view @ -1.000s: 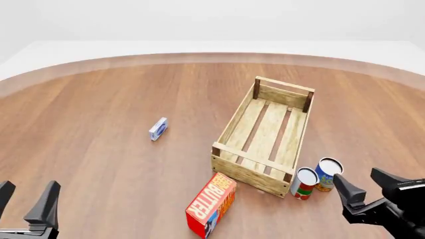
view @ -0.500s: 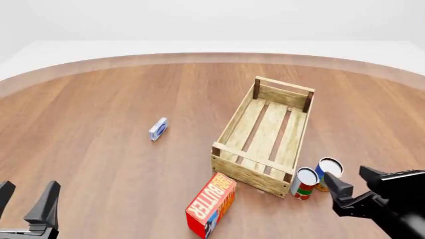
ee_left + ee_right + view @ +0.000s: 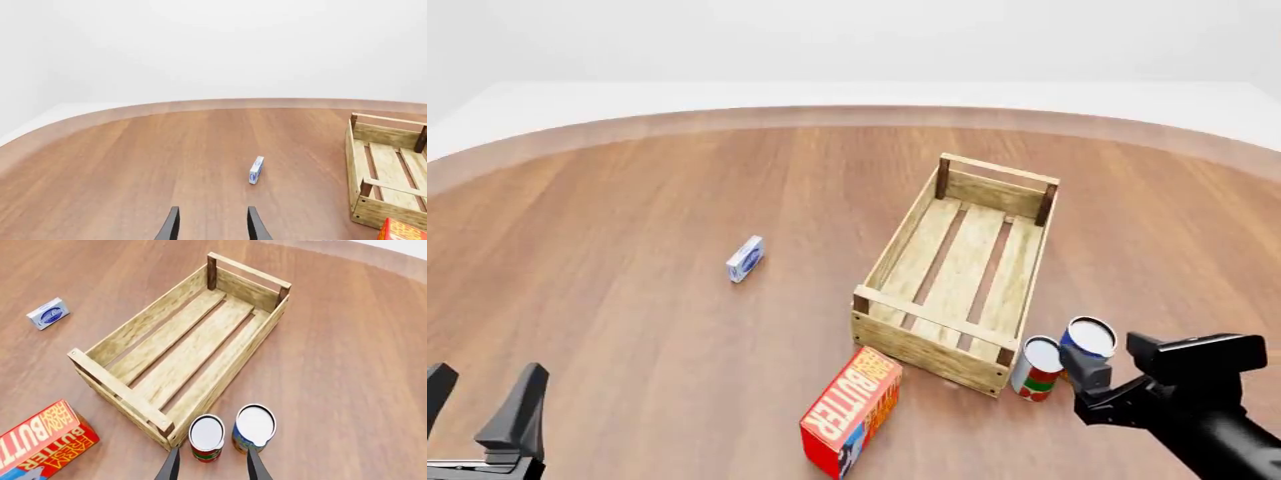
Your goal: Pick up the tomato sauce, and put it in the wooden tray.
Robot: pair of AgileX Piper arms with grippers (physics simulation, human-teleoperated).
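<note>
The tomato sauce [image 3: 1038,368] is a small can with a red and green label, standing upright at the near right corner of the wooden tray [image 3: 928,345]. In the right wrist view the tomato sauce [image 3: 206,436] stands against the wooden tray [image 3: 120,390], just ahead of my fingertips. My right gripper [image 3: 1114,358] is open and empty, hovering just right of and above the cans; its wrist view shows it [image 3: 212,471] short of the can. My left gripper [image 3: 478,400] is open and empty at the near left, also shown in its wrist view [image 3: 212,229].
A blue-and-yellow can [image 3: 1088,340] [image 3: 254,427] stands touching distance right of the tomato sauce. A red-orange butter box [image 3: 851,408] [image 3: 43,437] lies near the tray's front left corner. A small blue-white box [image 3: 745,259] [image 3: 256,170] lies left of the tray.
My right gripper has moved left and lower toward the two cans and now partly overlaps the blue-and-yellow can in the front view. The left arm and all objects have not moved.
</note>
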